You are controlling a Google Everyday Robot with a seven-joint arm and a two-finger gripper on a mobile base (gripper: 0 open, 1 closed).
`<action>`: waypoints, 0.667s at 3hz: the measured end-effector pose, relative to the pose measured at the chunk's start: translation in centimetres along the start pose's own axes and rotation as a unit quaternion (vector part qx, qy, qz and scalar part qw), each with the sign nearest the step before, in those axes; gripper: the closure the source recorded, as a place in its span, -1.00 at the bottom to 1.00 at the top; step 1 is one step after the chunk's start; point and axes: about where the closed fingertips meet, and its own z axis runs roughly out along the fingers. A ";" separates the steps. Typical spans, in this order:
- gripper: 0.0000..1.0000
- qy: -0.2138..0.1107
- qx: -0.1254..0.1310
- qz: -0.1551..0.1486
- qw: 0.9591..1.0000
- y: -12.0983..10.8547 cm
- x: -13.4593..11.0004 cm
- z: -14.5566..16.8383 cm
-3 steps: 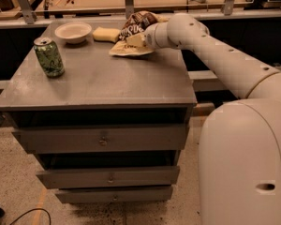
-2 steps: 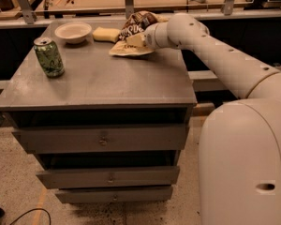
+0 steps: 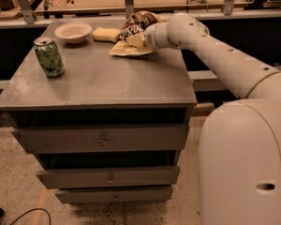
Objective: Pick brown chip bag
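My smooth white arm [image 3: 225, 60] reaches across the far right corner of the matte grey tabletop [image 3: 98, 81], and my claw [image 3: 136, 40] sits right on the brown chip bag [image 3: 125, 49]. The bag is crinkled, dark brown with white lettering at its far end, tan-cream and flatter toward the near side. Clenched on it or released? I cannot tell. Just left of the bag lies a plain yellow block [image 3: 105, 33], then a shallow round cream bowl [image 3: 73, 32]. A green cylindrical can [image 3: 49, 56] stands upright near the left edge, well apart. Below are flat grey drawers [image 3: 103, 138] with small knobs.
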 end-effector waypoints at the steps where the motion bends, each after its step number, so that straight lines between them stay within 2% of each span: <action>1: 1.00 0.000 0.000 0.000 1.000 0.0 0.0 0.0; 2: 1.00 0.000 0.000 0.000 1.000 0.0 0.0 0.0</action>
